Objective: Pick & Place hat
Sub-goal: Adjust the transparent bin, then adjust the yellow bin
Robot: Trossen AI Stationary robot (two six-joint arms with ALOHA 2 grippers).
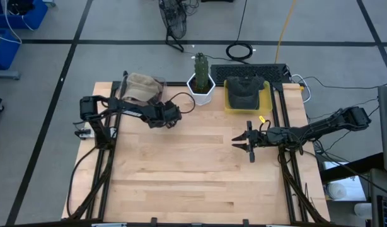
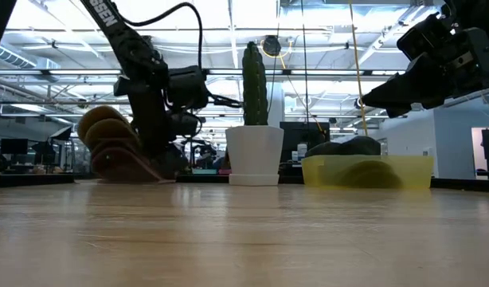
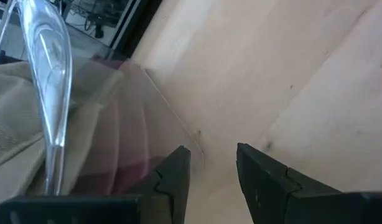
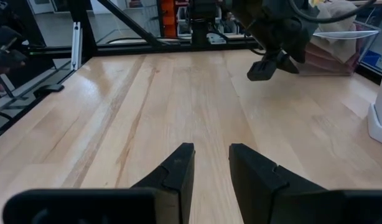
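Observation:
Several tan hats (image 1: 140, 87) lie stacked in a clear plastic holder (image 3: 125, 118) at the table's far left. A dark hat (image 1: 245, 92) lies in a yellow bin (image 1: 266, 101) at the far right. My left gripper (image 1: 173, 117) hangs just right of the holder, slanting down at the bare wood. Its fingers (image 3: 213, 165) are open with nothing between them. My right gripper (image 1: 241, 142) waits open over the table's right half, pointing left, and in its own wrist view (image 4: 211, 158) its fingers are empty too.
A cactus in a white pot (image 1: 201, 83) stands between the holder and the yellow bin at the far edge. A keyboard (image 1: 250, 72) lies behind the bin. Bare wood (image 1: 193, 183) stretches across the middle and near half of the table.

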